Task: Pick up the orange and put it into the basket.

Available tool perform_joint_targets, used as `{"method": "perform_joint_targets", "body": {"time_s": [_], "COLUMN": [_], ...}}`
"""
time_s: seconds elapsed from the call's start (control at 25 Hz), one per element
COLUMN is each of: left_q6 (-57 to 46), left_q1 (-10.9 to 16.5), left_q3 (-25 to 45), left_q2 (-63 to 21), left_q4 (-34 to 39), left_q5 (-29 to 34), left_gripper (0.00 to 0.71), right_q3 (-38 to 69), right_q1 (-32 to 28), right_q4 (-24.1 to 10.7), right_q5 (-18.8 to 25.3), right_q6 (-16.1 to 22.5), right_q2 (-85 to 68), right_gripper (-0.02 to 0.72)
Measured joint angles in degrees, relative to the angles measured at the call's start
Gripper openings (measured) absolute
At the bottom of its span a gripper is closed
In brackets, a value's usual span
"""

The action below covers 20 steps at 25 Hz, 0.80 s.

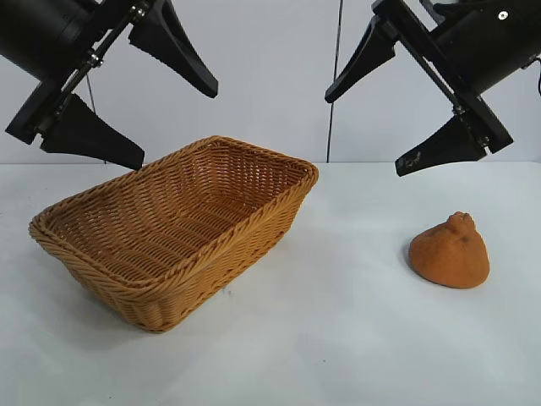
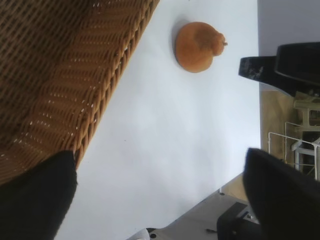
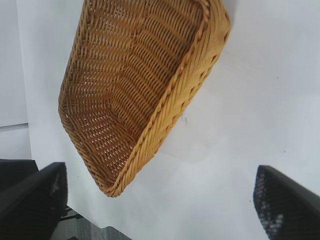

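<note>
Your right gripper [image 1: 404, 91] hangs with its jaws spread wide and empty, and the orange [image 1: 450, 251] sits on the white table [image 1: 338, 338] below them, slightly off to the outer side. Bring the jaws across to the orange, then down so they straddle the dome, below the knobby bump, where the rough matte skin should give good purchase. Your left gripper [image 1: 148, 97], equally wide and empty, hovers over the basket [image 1: 228, 254], whose woven tan strands flare to a thick braided rim.

Tan-golden woven basket [image 1: 169, 279], orange-brown orange [image 1: 450, 251], white table [image 1: 338, 338].
</note>
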Motion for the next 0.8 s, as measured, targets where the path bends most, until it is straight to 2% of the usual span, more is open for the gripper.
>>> {"method": "perform_joint_targets", "body": {"time_s": [0.68,0.8], "left_q6": [-0.37,-2.68], "left_q1": [0.0,0.0], "left_q3": [0.0,0.0], "left_q2": [-0.07,-1.19], "left_q4": [0.07,3.44], "left_q5": [0.05,0.84], "left_gripper": [0.643,0.643], "right_q3": [0.0,0.0], "right_q1": [0.0,0.0], "right_q4": [0.0,0.0], "right_q5": [-1.43,-1.48], "right_q6": [0.0,0.0], "right_q2": [0.0,0.0], "right_gripper": [0.694,0.694]}}
